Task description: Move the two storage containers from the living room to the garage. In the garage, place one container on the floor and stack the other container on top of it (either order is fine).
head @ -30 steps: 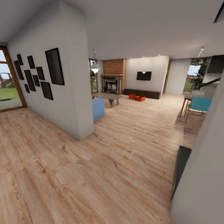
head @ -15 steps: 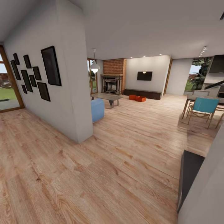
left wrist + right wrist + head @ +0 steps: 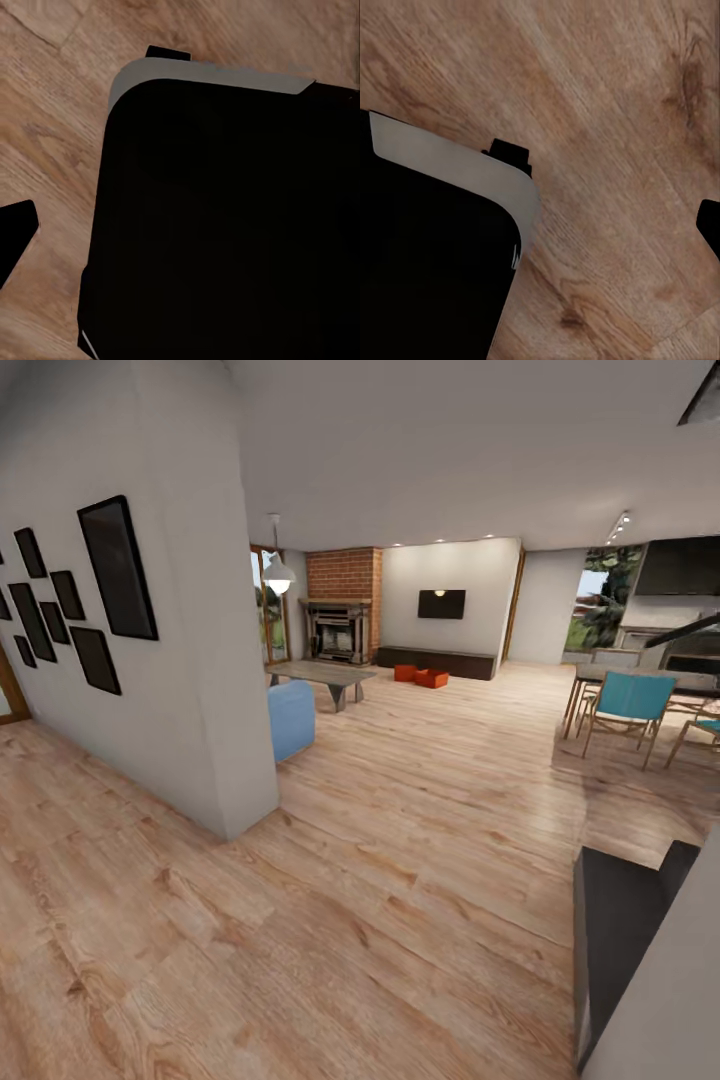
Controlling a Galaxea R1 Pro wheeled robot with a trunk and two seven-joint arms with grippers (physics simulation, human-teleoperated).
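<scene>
The two storage containers, one beside the other, are small orange-red bins far ahead on the light wood planks of the living room. They sit in front of the long low dark cabinet, under the black wall TV and right of the brick fireplace. The garage and its floor are out of view. In the left wrist view a dark fingertip hangs over wood planks beside the robot's black base. The right wrist view has a dark fingertip and the base.
A white partition wall with black frames stands close on the left, a blue armchair and a low coffee table behind it. Teal dining chairs stand at the right. A dark panel and pale wall crowd the near right.
The whole head view has shifted: the camera has moved forward and turned, so the partition wall slid left and the dining area opened up. The containers have stayed in place.
</scene>
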